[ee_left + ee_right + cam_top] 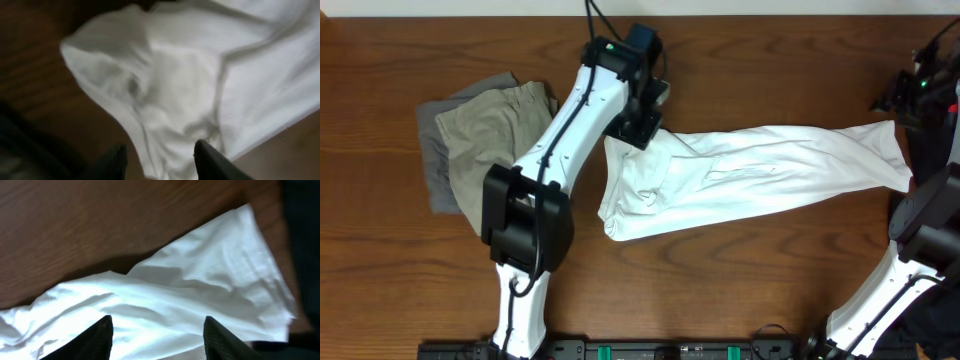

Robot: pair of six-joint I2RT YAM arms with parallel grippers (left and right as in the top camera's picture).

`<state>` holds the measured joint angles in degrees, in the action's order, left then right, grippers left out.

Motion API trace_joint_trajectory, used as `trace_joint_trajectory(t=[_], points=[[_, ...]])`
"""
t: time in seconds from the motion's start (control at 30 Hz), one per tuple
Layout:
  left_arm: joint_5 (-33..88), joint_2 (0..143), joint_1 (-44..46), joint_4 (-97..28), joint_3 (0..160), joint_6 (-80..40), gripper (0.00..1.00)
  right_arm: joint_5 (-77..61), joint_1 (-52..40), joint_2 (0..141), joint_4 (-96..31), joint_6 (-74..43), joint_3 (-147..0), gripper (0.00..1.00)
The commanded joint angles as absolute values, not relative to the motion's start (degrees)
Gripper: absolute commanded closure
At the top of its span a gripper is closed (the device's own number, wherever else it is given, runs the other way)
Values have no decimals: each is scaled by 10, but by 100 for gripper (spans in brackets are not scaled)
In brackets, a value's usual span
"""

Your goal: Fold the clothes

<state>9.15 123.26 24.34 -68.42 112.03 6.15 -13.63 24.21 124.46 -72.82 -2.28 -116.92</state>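
The clothes lie on the wooden table. A large white T-shirt is stretched in a long band from the centre to the right edge. My left gripper hangs over its bunched left end; the jaws stand open, with cloth below and between the fingertips. My right gripper is open just above the shirt's right end, nothing pinched. Khaki shorts rest on a grey piece at the left.
The left arm crosses over the shorts. The right arm stands at the right edge. A black rail runs along the front edge. A dark shape borders the shirt's right end.
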Motion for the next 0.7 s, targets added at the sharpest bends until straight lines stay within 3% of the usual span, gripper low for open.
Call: trace_joint_trajectory(t=[0.0,0.4,0.47,0.53,0.57,0.67], points=[[71,1219,225,-630,1063,46,53,-171,243,1252,-713,-10,-1139,43],[101,1219,222,-452,948,59,53,-192,242,1252,-684,-12,-1105,43],[101,1220,222,-446,943,59,62,-191,242,1252,-684,-12,-1105,43],[100,1220,222,-447,942,59,87,-191,242,1252,-681,-12,-1105,43],[100,1220,220,-447,942,59,94,-191,242,1252,-679,-12,-1105,43],[97,1219,210,-451,943,59,94,-183,243,1252,-676,-12,-1105,42]])
